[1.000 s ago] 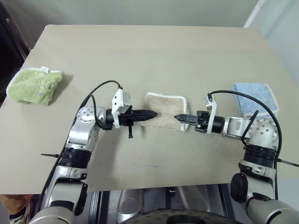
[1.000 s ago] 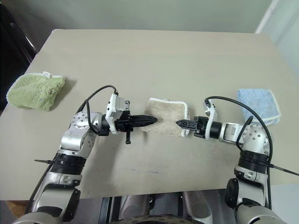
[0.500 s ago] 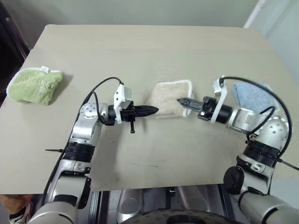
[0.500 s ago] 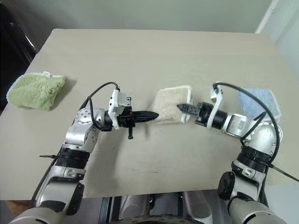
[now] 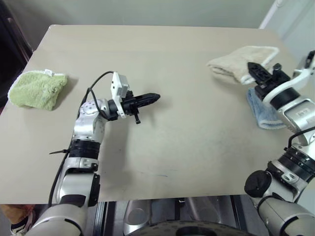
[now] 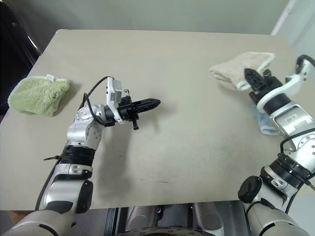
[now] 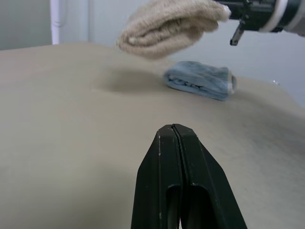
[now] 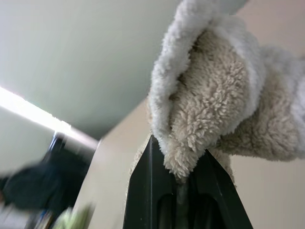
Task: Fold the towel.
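Note:
The beige towel (image 5: 237, 62), folded into a bundle with a white border, hangs in the air over the table's right side, above the light blue cloth (image 5: 261, 107). My right gripper (image 5: 257, 73) is shut on the towel's edge, and the cloth bulges out between its fingers (image 8: 143, 191). My left gripper (image 5: 153, 97) is shut and holds nothing, pointing to the right over the table's middle left. In the left wrist view its fingertips (image 7: 173, 131) are pressed together, with the lifted towel (image 7: 167, 26) far beyond them.
A fluffy green cloth (image 5: 34, 89) lies near the table's left edge. The light blue cloth (image 7: 200, 80) lies folded near the right edge. The beige table (image 5: 162, 142) stretches between both arms.
My right gripper has lifted the towel off the table's middle and carried it up and to the right, over the blue cloth. My left gripper has moved a little forward.

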Robot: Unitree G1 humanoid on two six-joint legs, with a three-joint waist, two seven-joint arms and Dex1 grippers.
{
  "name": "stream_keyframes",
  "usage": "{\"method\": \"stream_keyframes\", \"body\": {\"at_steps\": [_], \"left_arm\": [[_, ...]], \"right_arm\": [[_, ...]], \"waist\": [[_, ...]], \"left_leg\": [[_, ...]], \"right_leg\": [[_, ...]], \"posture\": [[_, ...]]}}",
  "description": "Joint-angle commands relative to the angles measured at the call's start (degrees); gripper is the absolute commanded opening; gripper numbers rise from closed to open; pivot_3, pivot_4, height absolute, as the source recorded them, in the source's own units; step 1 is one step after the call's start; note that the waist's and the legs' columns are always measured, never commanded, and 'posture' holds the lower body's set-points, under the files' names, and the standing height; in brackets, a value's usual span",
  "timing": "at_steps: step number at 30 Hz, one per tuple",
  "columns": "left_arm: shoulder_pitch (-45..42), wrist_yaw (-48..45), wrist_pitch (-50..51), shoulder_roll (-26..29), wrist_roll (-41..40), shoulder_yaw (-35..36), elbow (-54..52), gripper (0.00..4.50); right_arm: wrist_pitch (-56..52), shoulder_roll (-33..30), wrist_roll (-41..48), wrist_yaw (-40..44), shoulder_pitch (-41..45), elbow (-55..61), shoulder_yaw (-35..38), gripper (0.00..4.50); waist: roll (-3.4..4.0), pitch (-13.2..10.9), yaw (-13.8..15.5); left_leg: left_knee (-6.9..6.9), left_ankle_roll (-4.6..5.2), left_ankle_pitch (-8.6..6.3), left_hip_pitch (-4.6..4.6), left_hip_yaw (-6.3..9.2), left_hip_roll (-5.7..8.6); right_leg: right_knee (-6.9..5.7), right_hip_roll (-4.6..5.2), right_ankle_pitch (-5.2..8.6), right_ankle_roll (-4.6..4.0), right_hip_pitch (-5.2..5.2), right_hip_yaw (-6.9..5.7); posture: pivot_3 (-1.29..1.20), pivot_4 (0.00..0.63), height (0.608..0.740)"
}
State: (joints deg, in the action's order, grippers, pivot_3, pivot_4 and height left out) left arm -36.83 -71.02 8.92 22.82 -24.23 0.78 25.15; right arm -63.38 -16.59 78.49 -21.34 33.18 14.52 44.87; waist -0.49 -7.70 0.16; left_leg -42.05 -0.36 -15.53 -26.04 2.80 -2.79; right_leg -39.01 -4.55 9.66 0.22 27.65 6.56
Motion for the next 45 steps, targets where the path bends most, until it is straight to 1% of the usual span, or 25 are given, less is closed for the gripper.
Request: {"method": "stream_keyframes", "body": {"at_steps": [1, 3, 4, 6, 10, 14, 20, 25, 28, 31, 34, 45], "left_arm": [[-0.35, -0.16, -0.33, -0.97, 0.1, -0.82, -2.84, 0.0], [-0.53, -0.34, -1.06, -1.46, 0.94, -1.67, -2.47, 0.0], [-0.63, -0.51, -1.38, -1.65, 1.31, -2.02, -2.22, 0.0], [-0.92, -0.61, -1.78, -2.03, 1.71, -2.45, -1.74, 0.0], [-1.63, -0.77, -1.9, -2.62, 1.91, -2.67, -0.99, 0.0], [-1.85, -1.74, -2.95, -2.61, 2.33, -2.91, 0.33, 0.0], [-1.73, -3.12, -4.67, -2.18, 2.96, -2.71, 2.21, 0.0], [-1.09, -3.01, -5.05, -2.54, 3.02, -2.76, 1.67, 0.0], [-0.73, -3.13, -5.52, -2.45, 3.28, -2.91, 1.68, 0.0], [-0.97, -2.76, -5.75, -2.52, 3.34, -2.65, 2.2, 0.0], [-1.3, -2.48, -4.12, -2.68, 2.04, -1.76, 2.07, 0.0], [-0.97, -2.67, -3.99, -2.57, 2.49, -2.36, 1.18, 0.0]], "right_arm": [[7.78, -1.88, -1.41, -0.99, -3.41, 4.92, 0.95, 0.03], [11.48, -1.55, -1.9, -1.72, -6.34, 5.43, 1.37, 0.03], [13.31, -1.22, -1.68, -2.12, -7.74, 5.45, 1.63, 0.03], [16.96, -0.89, -2.77, -1.76, -10.33, 6.02, 1.49, 0.03], [22.26, -0.31, -5.35, 0.58, -14.81, 7.53, -0.78, 0.03], [27.69, 2.32, -8.37, 0.62, -17.58, 7.78, -2.64, 0.03], [29.55, 2.02, -7.34, 0.33, -19.2, 6.58, -4.5, 0.03], [30.76, 1.97, -7.61, -0.23, -20.38, 5.19, -5.03, 0.03], [30.95, 1.96, -7.58, 0.76, -22.04, 4.27, -5.31, 0.03], [30.9, 1.9, -9.46, 1.89, -25.23, 2.32, -5.63, 0.03], [30.96, 1.71, -9.04, 3.23, -27.11, 2.18, -5.9, 0.03], [31.47, 0.53, -9.54, 5.16, -29.19, -0.21, -5.78, 0.03]], "waist": [[0.0, 0.0, 0.06], [0.0, 0.0, 0.06], [0.0, 0.0, 0.04], [0.0, 0.0, 0.03], [0.03, -0.01, 0.02], [0.04, -0.01, -0.14], [0.07, -0.02, -0.12], [0.07, -0.02, -0.07], [0.07, -0.02, 0.02], [0.06, -0.02, 0.1], [0.07, -0.02, 0.07], [0.07, -0.02, 0.16]], "left_leg": [[0.0, 0.0, 0.0, 0.0, 0.01, 0.0], [0.0, 0.0, 0.0, 0.03, 0.01, 0.0], [-0.01, 0.0, 0.0, 0.06, 0.01, 0.0], [-0.02, 0.01, 0.01, 0.06, 0.0, 0.0], [-0.03, 0.06, 0.04, 0.1, 0.0, 0.01], [-0.03, 0.06, 0.04, 0.18, 0.01, 0.0], [-0.03, 0.06, 0.04, 0.17, 0.01, 0.01], [-0.03, 0.06, 0.04, 0.17, 0.02, 0.01], [-0.03, 0.06, 0.04, 0.17, 0.01, 0.01], [-0.03, 0.06, 0.04, 0.17, 0.04, 0.01], [-0.04, 0.06, 0.04, 0.17, 0.02, 0.02], [-0.04, 0.06, 0.04, 0.23, 0.03, 0.03]], "right_leg": [[0.0, 0.0, 0.01, 0.04, -0.02, 0.0], [0.01, 0.0, 0.08, 0.18, -0.05, 0.0], [0.01, 0.0, 0.22, 0.44, -0.09, 0.0], [0.02, 0.0, 0.21, 0.54, -0.09, 0.02], [0.01, 0.0, 0.18, 0.59, -0.12, 0.03], [0.02, -0.02, 0.18, 0.59, -0.2, 0.02], [0.02, -0.01, 0.18, 0.6, -0.2, 0.02], [0.05, 0.0, 0.18, 0.61, -0.23, 0.02], [0.05, 0.0, 0.19, 0.62, -0.24, 0.02], [0.07, 0.0, 0.2, 0.63, -0.26, 0.01], [0.08, 0.02, 0.2, 0.64, -0.26, 0.02], [0.09, 0.01, 0.2, 0.65, -0.36, 0.02]], "posture": [[0.0, 0.15, 0.703], [0.0, 0.15, 0.703], [0.0, 0.15, 0.703], [0.0, 0.15, 0.703], [0.0, 0.15, 0.703], [0.0, 0.15, 0.703], [0.0, 0.15, 0.703], [0.0, 0.15, 0.703], [0.0, 0.15, 0.703], [0.0, 0.15, 0.703], [0.0, 0.15, 0.703], [0.0, 0.15, 0.703]]}}
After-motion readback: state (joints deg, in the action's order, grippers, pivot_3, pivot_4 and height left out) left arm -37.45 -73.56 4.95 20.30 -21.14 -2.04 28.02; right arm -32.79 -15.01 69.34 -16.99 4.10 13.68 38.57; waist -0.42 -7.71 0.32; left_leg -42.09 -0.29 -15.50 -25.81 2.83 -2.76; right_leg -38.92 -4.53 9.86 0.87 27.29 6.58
